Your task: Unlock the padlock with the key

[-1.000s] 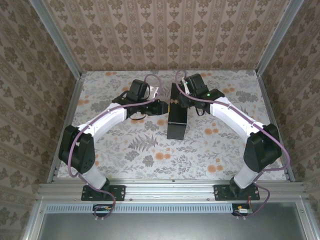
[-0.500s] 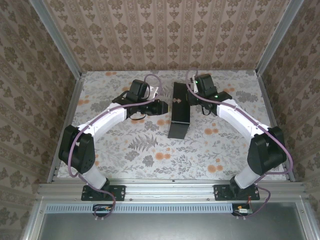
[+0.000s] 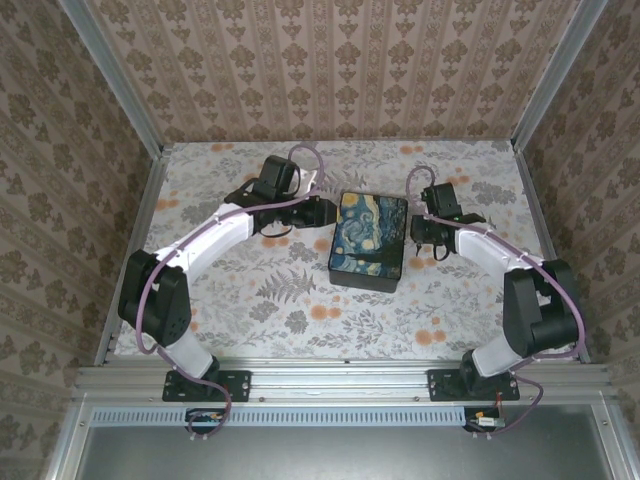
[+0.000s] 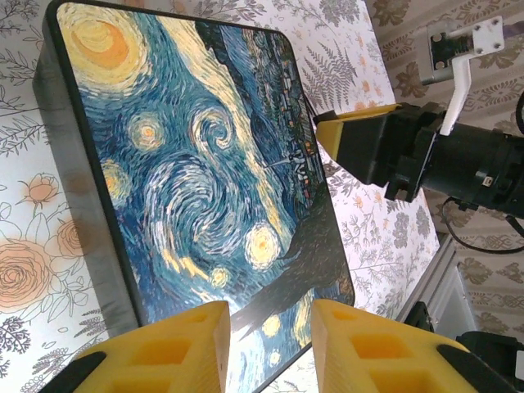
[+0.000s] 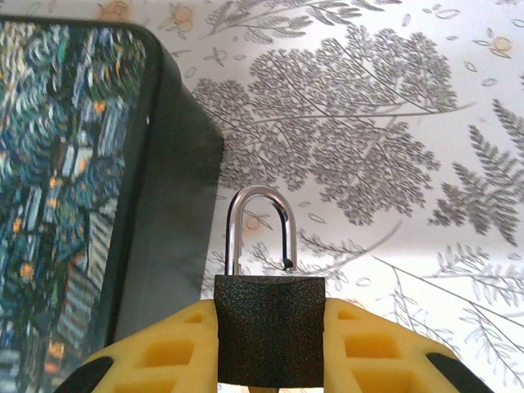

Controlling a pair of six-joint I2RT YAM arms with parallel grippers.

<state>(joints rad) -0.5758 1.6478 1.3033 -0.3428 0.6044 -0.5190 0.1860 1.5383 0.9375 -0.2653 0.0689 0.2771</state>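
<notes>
Our right pincer (image 5: 270,309) is clamped on the dark body of the padlock (image 5: 270,332), just beside the box (image 5: 74,205) and above the worktop (image 5: 393,123). One shackle leg looks free. Our left pincer (image 4: 268,315) hovers part-open and empty over the lid. We see a bit of the key at the bottom end of the body, so we should hold the padlock steady.

A small padlock (image 5: 269,327) with a square, black, grainy-textured body and a polished silver U-shaped shackle is standing upright, shackle pointing up. Its body is sitting clamped between the yellow pads of the right gripper (image 5: 270,319), which are pressing on its left and right sides. The shackle's left leg is running down into the body, while the right leg's tip is appearing to end just above the body's top. The padlock is hanging over the floral floor, just beside the black box (image 5: 164,205).
</notes>
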